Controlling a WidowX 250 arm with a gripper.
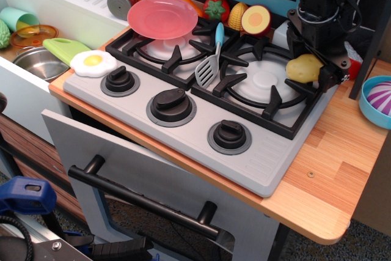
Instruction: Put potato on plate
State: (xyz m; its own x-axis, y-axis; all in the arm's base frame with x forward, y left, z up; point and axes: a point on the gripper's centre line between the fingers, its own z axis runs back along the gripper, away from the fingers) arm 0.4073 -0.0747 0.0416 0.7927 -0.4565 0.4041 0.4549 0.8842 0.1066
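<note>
The yellow-tan potato (303, 68) lies on the right edge of the right burner grate (263, 84). My black gripper (315, 60) hangs straight over it. Its fingers reach down on either side of the potato, one behind it to the left and one (333, 70) at its right, and they look slightly apart from it. The potato rests on the grate. The pink-red plate (162, 18) sits on the far corner of the left burner, well to the left of the gripper, with nothing on it.
A blue-handled spatula (211, 59) lies between the burners. A fried egg toy (93, 62) sits at the stove's left edge. A halved yellow fruit (256, 20) and other toy food line the back. A blue bowl (377, 101) stands on the wooden counter at right.
</note>
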